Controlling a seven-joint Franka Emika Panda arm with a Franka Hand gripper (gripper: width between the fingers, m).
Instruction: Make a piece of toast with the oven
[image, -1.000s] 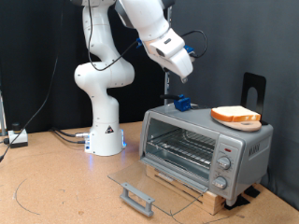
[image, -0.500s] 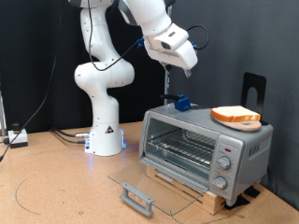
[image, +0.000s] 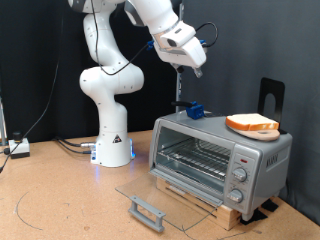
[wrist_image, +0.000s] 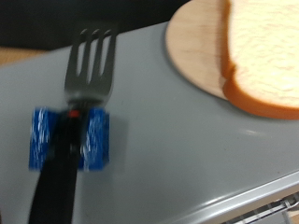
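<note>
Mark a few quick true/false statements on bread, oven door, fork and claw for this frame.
1. The slice of bread lies on the round wooden board on top of the oven. True.
2. The oven door is shut. False: it lies open, flat in front.
3. The fork is stuck into the bread. False: its tines are apart from the slice.
4. The claw hangs above the oven top. True.
</note>
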